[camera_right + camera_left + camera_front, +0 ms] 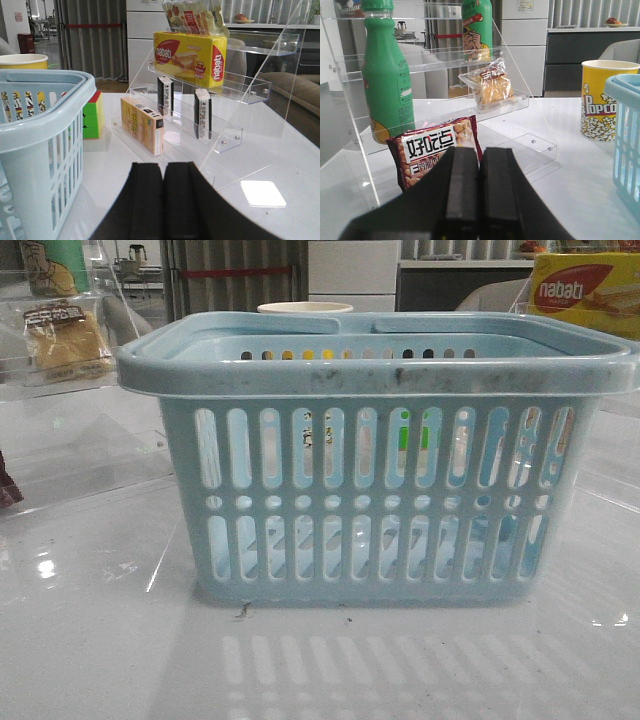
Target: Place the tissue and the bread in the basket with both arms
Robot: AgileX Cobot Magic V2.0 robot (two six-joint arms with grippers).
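The large light blue plastic basket [375,455], slotted and scuffed along its thick rim, fills the front view and stands on the glossy white table [320,660]; neither arm shows there. The golden-yellow bread in clear wrap with a brown-and-white label [65,340] lies on a clear acrylic shelf [60,375] at far left, well apart from the basket.

The left wrist view shows that bread [491,86] closer, on a middle step of the shelf, below one green bottle and to the right of another. A red snack bag [432,150] printed with Chinese characters leans just ahead of the left gripper [479,200], whose black fingers are pressed together on nothing. A yellow cup [604,100] reads "Popco".

The right wrist view best shows the 2nd acrylic rack [220,100]: a yellow-and-red box [190,57] marked "nabati", 2 flat whitish packs with black patches [202,112] standing on edge, and a yellowish carton [142,125]. A coloured cube [92,115] sits beside the basket. The right gripper [163,210] is likewise closed, empty.
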